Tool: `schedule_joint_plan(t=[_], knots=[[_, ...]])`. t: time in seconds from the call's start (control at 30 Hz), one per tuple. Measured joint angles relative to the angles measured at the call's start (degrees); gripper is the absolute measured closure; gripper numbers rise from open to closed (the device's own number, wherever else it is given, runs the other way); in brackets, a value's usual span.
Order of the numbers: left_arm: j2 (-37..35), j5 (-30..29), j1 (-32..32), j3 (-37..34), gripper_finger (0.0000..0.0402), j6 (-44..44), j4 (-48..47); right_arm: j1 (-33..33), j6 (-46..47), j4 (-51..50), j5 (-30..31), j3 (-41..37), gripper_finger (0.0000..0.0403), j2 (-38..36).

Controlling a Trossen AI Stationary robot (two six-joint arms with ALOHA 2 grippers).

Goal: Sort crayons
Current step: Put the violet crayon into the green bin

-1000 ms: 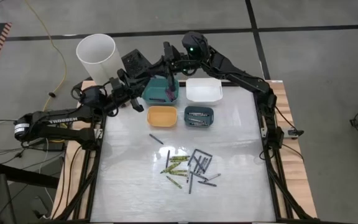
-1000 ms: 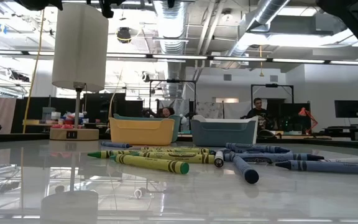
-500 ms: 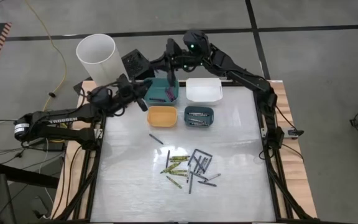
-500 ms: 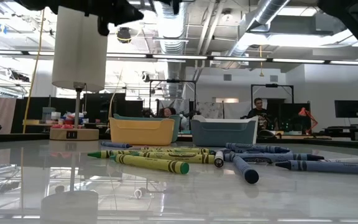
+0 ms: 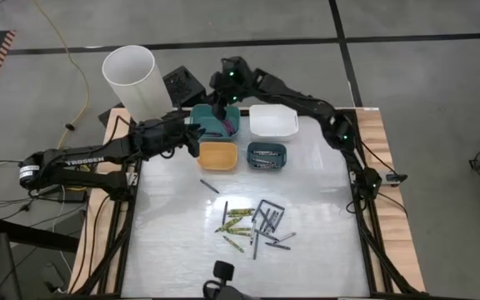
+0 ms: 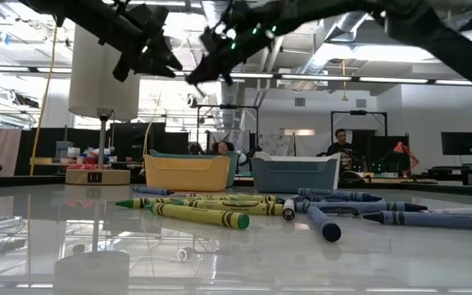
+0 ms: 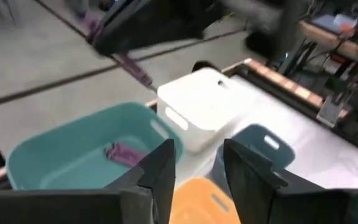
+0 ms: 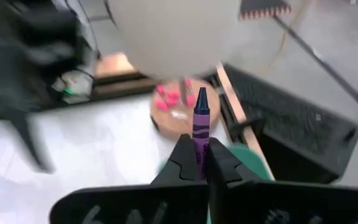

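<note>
Blurred dark arm (image 7: 160,25) hides the purple crayon's (image 7: 132,65) upper end

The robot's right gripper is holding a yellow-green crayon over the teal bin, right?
Not quite. The crayon pinched in the right gripper is dark purple, not yellow-green, as the right wrist view shows. The high view does place that gripper over the teal bin.

Overhead + table-level cams share crayon pile (image 5: 254,225); wrist cams close.
</note>
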Motion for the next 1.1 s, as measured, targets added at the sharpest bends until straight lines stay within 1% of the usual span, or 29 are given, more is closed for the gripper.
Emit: schedule_joint_plan(t=[0.2, 0.37, 0.53, 0.6, 0.7, 0.83, 1.03, 1.1], knots=[[0.0, 1.1, 0.0, 0.0, 0.0278, -0.8, -3.5, -0.3, 0.5, -0.2, 1.9, 0.0, 0.0402, 5.8], [0.0, 1.0, 0.0, 0.0, 0.0278, -0.8, -3.8, -0.1, 1.5, -0.9, 2.6, 0.0, 0.0402, 9.9], [0.0, -0.4, 0.0, 0.0, 0.0278, -0.6, -3.9, -0.2, 3.3, -2.8, 6.0, 0.0, 0.04, 12.3], [0.0, -1.4, 0.0, 0.0, 0.0278, -0.6, -4.0, -0.3, 3.4, -4.7, 6.8, 0.0, 0.0394, 12.4], [0.0, -2.1, 0.0, 0.0, 0.0278, -0.4, -4.4, -0.2, 3.1, -4.7, 8.2, 0.1, 0.0376, 13.0], [0.0, -2.1, 0.0, 0.0, 0.0278, -0.2, -5.3, -0.4, 3.1, -6.2, 8.2, 0.0, 0.035, 13.3], [0.0, -1.9, 0.0, 0.0, 0.0275, 0.3, -7.1, -0.7, 2.5, -6.3, 7.9, 0.0, 0.0329, 13.1], [0.0, -0.7, 0.0, 0.0, 0.0269, 0.4, -7.7, -1.0, 2.5, -7.6, 6.8, 0.1, 0.0319, 12.5]])
